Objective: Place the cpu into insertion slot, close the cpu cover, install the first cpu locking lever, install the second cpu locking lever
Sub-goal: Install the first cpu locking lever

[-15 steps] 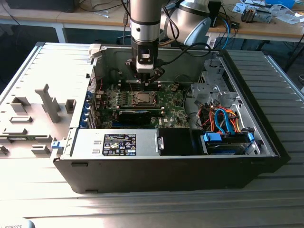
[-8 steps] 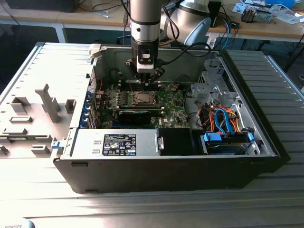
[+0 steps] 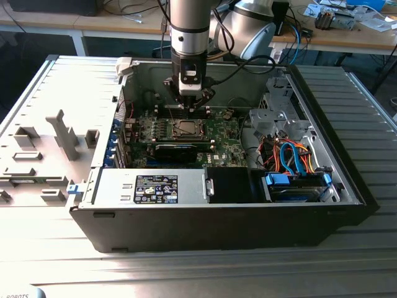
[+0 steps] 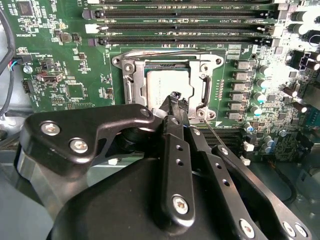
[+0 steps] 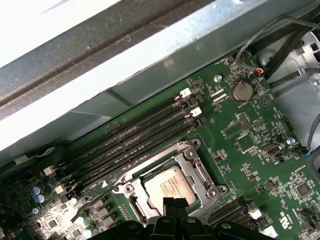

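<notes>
**Chip seated, jaws closed above it.** The cpu (image 4: 162, 82) lies flat in the slot (image 4: 129, 92), just beside the memory slots (image 4: 190, 25). Its grey top shows through the window of the cover (image 4: 202, 75), which lies flat over it. The gripper (image 4: 175, 98) hangs over the cpu's edge farthest from the memory slots, jaws pressed together and gripping nothing. In the first wrist view the fingertips (image 5: 169, 202) meet above that same edge. Whether they touch the cover cannot be told.

One thin wire lever (image 4: 170, 52) runs along the cover's side nearest the memory slots. Another (image 4: 216, 131) slants out from the corner by the fingers, pointing away from the memory slots. Whether either is latched is hard to make out.

A row of capacitors (image 4: 260, 82) crowds one flank of the cover. Beyond the memory slots rises the wall of the case (image 5: 150, 65). The case is open on top, and the arm (image 3: 188, 31) drops straight in. A black card (image 3: 177, 151) lies past the cpu, on the side away from the memory slots.

The slot's contact field is hidden under the cpu. In the second wrist view the gripper's own body blocks the board (image 4: 60, 50) on the side of the cpu away from the memory slots.
</notes>
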`<state>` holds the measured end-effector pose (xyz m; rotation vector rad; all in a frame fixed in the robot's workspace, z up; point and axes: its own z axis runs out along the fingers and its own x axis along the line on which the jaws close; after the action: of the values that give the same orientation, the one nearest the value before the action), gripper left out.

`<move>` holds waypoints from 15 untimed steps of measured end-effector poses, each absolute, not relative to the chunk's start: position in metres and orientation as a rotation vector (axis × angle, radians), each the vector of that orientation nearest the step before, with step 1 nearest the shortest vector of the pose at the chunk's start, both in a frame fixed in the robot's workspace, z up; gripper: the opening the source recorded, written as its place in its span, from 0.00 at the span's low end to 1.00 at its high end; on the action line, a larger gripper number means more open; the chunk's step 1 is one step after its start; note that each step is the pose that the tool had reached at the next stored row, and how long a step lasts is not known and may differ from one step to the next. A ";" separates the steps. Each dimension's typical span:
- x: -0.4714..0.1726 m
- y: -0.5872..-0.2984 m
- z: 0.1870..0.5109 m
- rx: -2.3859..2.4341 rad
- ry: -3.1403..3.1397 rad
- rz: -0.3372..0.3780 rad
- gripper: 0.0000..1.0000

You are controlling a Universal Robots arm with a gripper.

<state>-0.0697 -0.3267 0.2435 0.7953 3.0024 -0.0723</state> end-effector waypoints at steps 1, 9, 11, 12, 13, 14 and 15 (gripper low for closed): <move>-0.070 -0.327 0.244 0.794 3.003 -0.072 0.11; -0.070 -0.327 0.244 0.779 3.006 -0.072 0.11; -0.070 -0.327 0.244 0.775 3.007 -0.072 0.11; -0.070 -0.327 0.244 0.773 3.008 -0.072 0.11; -0.070 -0.327 0.244 0.771 3.008 -0.072 0.11; -0.070 -0.327 0.244 0.769 3.009 -0.072 0.11; -0.070 -0.327 0.244 0.768 3.009 -0.072 0.11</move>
<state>-0.0697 -0.3267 0.2435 0.7679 3.0090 -0.0718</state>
